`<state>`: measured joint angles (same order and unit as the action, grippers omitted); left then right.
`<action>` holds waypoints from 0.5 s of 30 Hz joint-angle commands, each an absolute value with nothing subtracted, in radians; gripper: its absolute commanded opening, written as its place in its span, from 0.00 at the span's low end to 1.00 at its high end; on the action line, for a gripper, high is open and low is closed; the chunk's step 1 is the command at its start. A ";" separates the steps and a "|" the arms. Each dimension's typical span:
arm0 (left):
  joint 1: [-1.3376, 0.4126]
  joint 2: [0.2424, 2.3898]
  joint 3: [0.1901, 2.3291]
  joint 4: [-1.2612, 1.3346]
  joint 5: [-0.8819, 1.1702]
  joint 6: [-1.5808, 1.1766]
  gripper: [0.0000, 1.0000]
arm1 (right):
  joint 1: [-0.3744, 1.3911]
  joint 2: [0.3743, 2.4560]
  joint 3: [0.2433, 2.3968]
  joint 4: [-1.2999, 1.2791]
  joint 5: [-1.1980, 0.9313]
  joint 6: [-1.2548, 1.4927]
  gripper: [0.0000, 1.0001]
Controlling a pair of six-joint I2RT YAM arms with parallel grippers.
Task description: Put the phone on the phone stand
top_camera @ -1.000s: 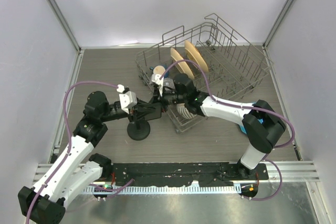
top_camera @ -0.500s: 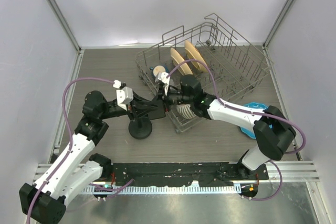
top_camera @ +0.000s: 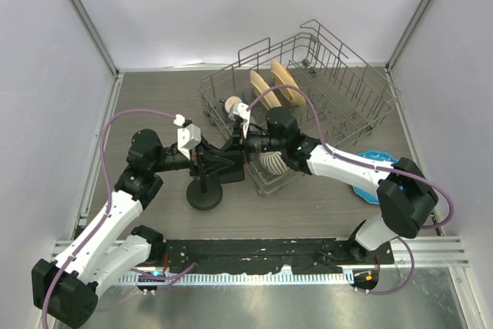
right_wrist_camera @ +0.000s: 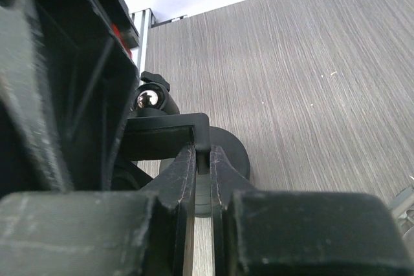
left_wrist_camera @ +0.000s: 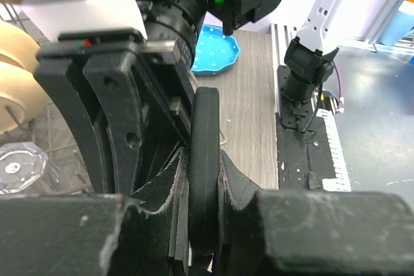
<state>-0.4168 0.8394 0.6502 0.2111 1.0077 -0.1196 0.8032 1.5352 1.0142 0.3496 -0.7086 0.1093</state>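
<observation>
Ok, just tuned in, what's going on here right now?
Both arms meet over the phone stand, in front of the dish rack. The left end effector is shut on the phone, gripping it by its thin edge. The right end effector is shut on a thin black lip, apparently the stand's holder, as if steadying it, though that view is tight. The phone does not look seated on the stand yet.

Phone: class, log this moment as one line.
phone held over phone stand | left gripper shut on phone | right gripper shut, close by
</observation>
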 commanded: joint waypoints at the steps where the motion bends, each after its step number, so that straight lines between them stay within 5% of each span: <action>1: -0.416 0.845 0.687 0.244 1.046 -0.137 0.00 | 0.799 1.444 1.100 0.442 -0.709 0.150 0.01; 15: -0.416 0.788 0.677 0.255 0.985 -0.120 0.00 | 0.799 1.463 1.101 0.362 -0.598 0.083 0.01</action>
<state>-0.4168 0.8310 0.6502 0.1818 0.9867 -0.1200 0.8059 1.5021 1.0401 0.2710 -0.6605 0.0776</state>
